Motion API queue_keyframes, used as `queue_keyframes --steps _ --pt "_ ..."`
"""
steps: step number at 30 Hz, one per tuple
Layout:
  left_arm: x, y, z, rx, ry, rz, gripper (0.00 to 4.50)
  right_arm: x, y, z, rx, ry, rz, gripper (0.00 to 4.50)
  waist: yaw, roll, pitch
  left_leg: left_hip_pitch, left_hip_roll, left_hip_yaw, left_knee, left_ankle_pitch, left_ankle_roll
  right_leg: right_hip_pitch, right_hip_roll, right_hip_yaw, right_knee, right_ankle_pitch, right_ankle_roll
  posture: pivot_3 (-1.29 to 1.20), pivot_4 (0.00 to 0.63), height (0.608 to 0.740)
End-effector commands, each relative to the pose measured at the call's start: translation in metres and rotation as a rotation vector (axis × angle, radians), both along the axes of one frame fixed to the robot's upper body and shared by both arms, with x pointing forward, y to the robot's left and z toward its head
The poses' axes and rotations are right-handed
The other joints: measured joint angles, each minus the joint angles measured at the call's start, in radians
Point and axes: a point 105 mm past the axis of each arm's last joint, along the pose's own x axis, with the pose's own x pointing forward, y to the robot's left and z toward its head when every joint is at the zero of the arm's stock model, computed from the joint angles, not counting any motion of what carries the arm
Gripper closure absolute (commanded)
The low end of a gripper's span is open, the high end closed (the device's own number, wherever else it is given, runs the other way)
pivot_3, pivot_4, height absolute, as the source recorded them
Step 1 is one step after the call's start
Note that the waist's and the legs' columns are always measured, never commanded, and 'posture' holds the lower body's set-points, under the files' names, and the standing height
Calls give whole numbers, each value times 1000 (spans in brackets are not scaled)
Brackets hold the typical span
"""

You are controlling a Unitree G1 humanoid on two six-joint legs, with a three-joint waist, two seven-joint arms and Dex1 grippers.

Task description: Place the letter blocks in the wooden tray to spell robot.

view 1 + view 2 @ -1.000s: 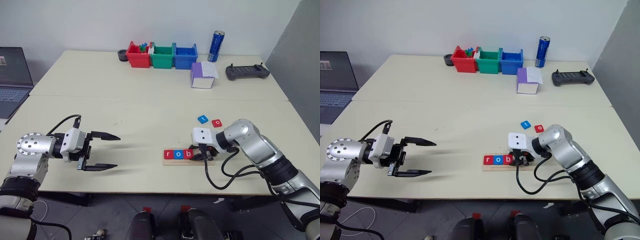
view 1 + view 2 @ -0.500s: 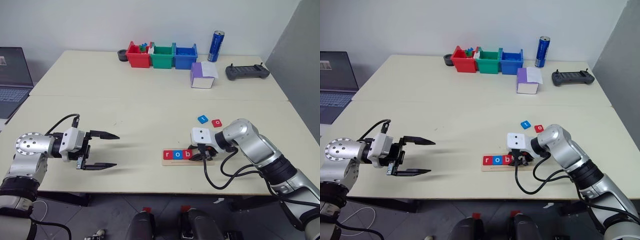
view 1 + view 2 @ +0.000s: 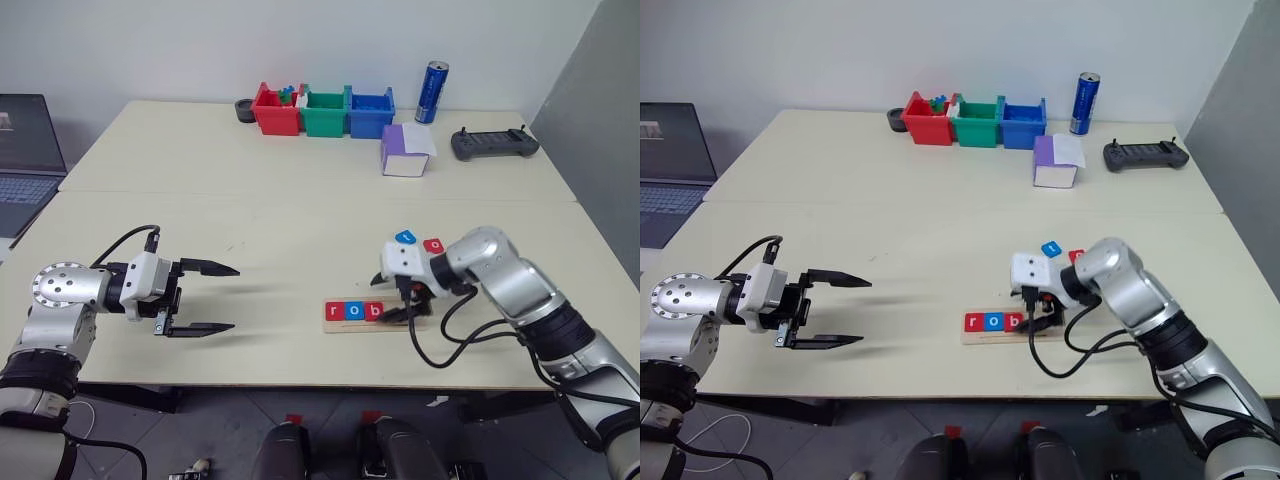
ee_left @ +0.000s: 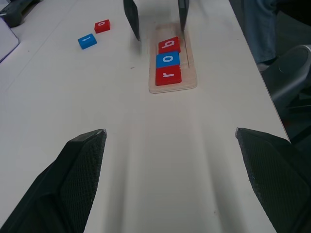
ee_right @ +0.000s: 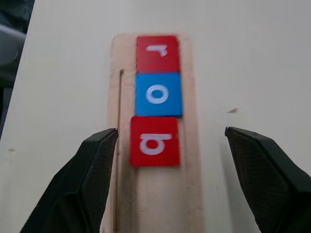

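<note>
The wooden tray lies near the front edge of the table, with three letter blocks at its left end: red r, blue o and red b. My right gripper hovers open just above the tray; in the right wrist view its fingers stand either side of the b block without touching it. Behind the gripper lie two loose blocks, one blue and one red. Far to the left, my left gripper is wide open and holds nothing.
Red, green and blue bins stand at the back, with a blue can, a purple-and-white box and a black controller to their right. A laptop sits at far left.
My right gripper has opened and risen a little off the tray, leaving the b block lying beside the o. The left arm has kept still.
</note>
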Motion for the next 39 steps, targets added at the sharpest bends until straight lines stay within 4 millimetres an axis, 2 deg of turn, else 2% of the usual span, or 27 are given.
queue_keyframes --steps 1,4,5,7,9,12,14,16,19,20,23,27,39 --pt "3 4 12 0 -47 8 0 10 -16 45 110 -115 -94 692 0 0 0 0 0 0 0 0 0 0 0 0 0 0 0 0 150 740" --pt "3 4 12 1 -48 10 0 32 -41 52 180 -174 -306 692 0 0 0 0 0 0 0 0 0 0 0 0 -1 0 0 0 150 740" --pt "2 4 11 1 -48 10 0 39 -51 49 201 -176 -395 692 0 0 0 0 0 0 0 0 0 0 0 0 0 0 0 0 150 740" --pt "2 4 11 1 -49 9 0 40 -61 40 208 -166 -472 692 0 0 0 0 0 0 0 0 0 0 0 0 0 0 0 0 150 740" --pt "2 4 11 0 -50 11 0 19 -55 33 221 -116 -400 692 0 -1 0 0 0 0 0 1 -2 0 0 0 0 0 0 0 150 740" --pt "2 5 11 1 -47 15 0 -29 -31 26 261 13 -200 692 1 0 0 -1 0 0 -1 1 -2 0 0 0 0 0 0 0 150 740" --pt "3 5 10 3 -43 17 0 -41 -20 19 253 50 -153 692 -6 0 0 -1 0 0 -1 0 0 -1 0 0 0 0 0 0 150 740" --pt "3 5 10 4 -41 17 0 -43 -10 12 246 64 -150 692 -10 0 0 0 0 0 -1 0 0 0 0 0 0 0 0 0 150 740" --pt "4 4 9 4 -39 15 0 -46 4 -1 261 124 -142 1566 -8 -1 -1 1 1 -1 -1 0 0 0 0 -1 0 0 0 0 150 740" --pt "4 4 9 4 -38 15 0 -48 6 -5 268 145 -137 2027 -6 -1 -1 1 1 -1 -1 0 0 0 0 0 0 0 0 0 150 740" --pt "4 3 8 2 -39 14 0 -50 13 -23 244 188 -126 2991 -1 -1 -1 0 0 -1 -1 0 0 0 0 0 0 0 0 0 150 740" --pt "4 4 7 0 -41 16 0 -49 16 -31 224 194 -110 4418 0 -1 -1 -1 0 0 0 0 0 0 0 0 -1 0 0 0 150 740" --pt "-1 6 7 -4 -49 19 0 -38 6 -49 155 193 -112 4467 -1 -1 -1 0 0 0 -1 0 0 0 0 0 -1 0 0 0 150 740"
